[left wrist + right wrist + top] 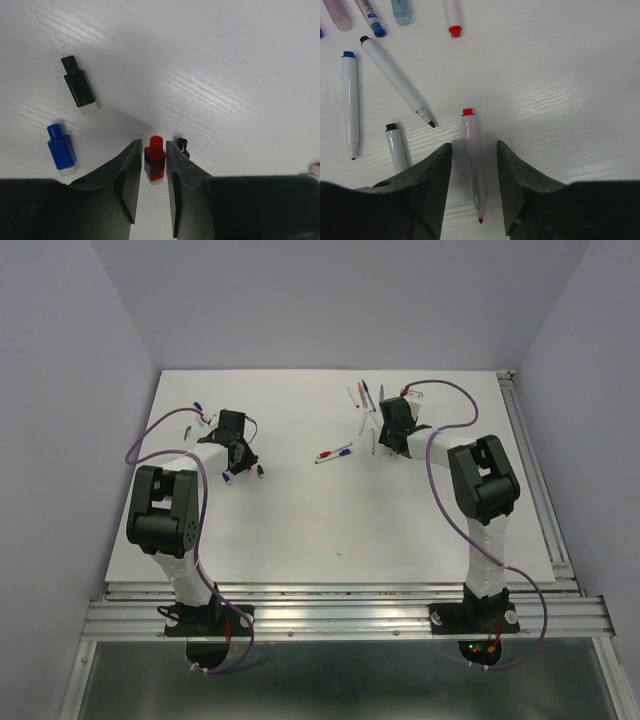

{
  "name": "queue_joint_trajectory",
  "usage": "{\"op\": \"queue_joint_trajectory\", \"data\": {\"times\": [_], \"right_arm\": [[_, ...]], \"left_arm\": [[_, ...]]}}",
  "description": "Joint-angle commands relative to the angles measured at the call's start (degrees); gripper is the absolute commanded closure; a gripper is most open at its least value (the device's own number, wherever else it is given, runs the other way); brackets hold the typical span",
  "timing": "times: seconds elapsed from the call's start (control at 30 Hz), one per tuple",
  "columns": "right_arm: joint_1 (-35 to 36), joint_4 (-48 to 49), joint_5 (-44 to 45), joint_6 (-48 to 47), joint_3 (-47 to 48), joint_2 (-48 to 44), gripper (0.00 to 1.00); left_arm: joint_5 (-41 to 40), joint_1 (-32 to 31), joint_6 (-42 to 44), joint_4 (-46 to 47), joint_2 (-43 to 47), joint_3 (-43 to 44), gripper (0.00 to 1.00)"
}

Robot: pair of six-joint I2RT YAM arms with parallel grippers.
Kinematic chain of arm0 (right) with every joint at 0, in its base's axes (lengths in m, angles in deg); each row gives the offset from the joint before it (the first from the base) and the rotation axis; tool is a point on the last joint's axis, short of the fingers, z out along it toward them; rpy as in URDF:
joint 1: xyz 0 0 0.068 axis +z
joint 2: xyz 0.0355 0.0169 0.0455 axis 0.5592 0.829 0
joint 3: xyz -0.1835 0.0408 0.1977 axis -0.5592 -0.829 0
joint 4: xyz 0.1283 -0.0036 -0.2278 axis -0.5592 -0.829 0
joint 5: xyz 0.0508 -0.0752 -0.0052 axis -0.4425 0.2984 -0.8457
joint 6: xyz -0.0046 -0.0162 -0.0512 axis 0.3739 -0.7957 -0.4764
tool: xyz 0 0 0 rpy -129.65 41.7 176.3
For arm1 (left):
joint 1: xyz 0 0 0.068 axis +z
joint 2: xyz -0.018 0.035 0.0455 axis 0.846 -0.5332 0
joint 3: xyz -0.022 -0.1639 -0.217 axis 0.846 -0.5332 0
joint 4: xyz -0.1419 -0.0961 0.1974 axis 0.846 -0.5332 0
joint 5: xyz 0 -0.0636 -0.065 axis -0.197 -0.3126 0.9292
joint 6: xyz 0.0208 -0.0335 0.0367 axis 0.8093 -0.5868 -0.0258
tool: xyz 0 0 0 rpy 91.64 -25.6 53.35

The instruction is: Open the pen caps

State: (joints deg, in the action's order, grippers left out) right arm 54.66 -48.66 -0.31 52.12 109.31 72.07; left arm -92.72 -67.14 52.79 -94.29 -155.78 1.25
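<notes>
Surface: white table, matte, faint grain visible close up; carried all pens & caps.
Room: pale lilac walls on 3 sides; alu rail ran along near edge, both arm bases bolted to it.
L arm: left arm reached fwd to rear-left part of table, elbow raised, wrist bent down toward surface.
R arm: right arm reached fwd & inward to rear-right part, wrist low over a cluster of pens.
L end effector: left end effector stood partly open, low over table; straddled red cap w/ a slim gap each side, no grip visible.
Red cap: red cap lay flat on table betw. L fingers, narrow end pointing away from wrist.
Other caps: black cap & blue cap lay loose toward left of wrist view, apart from each other; 2nd black cap sat half hidden just behind one finger.
R end effector: right end effector stood open, wider than the pen, held nothing; fingers either side of red pen, not touching it.
Red pen: red pen lay uncapped on table betw. fingers, nib toward wrist.
Other pens: black pen lay uncapped on a diagonal; blue pen lay uncapped near it; more pens cut off at top edge, capped or not couldn't tell.
</notes>
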Motion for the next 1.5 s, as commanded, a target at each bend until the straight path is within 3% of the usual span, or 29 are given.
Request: {"op": "queue_joint_trajectory", "data": {"times": [0.0,0.27,0.37,0.4,0.47,0.6,0.7,0.87,1.0,1.23,1.47], "right_arm": [[-0.45,-4.59,1.03,1.32,3.64,-0.34,0.47],[-0.45,-6.96,-1.16,1.67,2.85,-6.31,0.22],[-0.45,-7.50,-4.93,1.24,1.10,-9.21,0.08],[-0.45,-7.32,-7.73,1.23,0.66,-10.70,0.00],[-0.10,-8.11,-10.47,2.72,-0.05,-11.67,0.00],[4.11,-7.93,-12.16,1.58,-1.28,-13.26,0.00],[8.40,-9.77,-9.00,4.56,-0.40,-13.26,0.00],[15.71,-14.08,4.01,17.11,0.82,-11.43,0.00],[16.95,-16.63,5.24,21.88,5.12,-7.82,0.00],[18.27,-20.33,5.86,22.50,11.98,0.61,0.05],[18.27,-19.45,5.16,23.03,14.01,3.18,0.06]], "left_arm": [[-1.19,0.31,0.80,-0.67,0.31,2.57,0.51],[0.48,0.31,0.80,-0.75,3.64,1.61,0.34],[2.50,0.31,1.07,0.21,6.71,0.20,0.22],[3.55,0.31,1.07,1.17,7.60,-0.93,0.12],[5.30,-0.30,0.98,2.49,10.15,-2.43,0.01],[9.44,-2.05,0.28,4.96,13.75,-7.52,0.01],[9.53,-4.25,-1.21,6.19,16.83,-10.42,0.01],[8.74,-6.45,-2.80,6.89,21.75,-14.65,0.01],[9.09,-6.72,-2.80,6.89,24.74,-16.41,0.01],[8.74,-6.72,-2.45,7.07,26.59,-18.78,0.01],[9.97,-6.81,-1.83,8.29,26.86,-19.22,0.01]]}}
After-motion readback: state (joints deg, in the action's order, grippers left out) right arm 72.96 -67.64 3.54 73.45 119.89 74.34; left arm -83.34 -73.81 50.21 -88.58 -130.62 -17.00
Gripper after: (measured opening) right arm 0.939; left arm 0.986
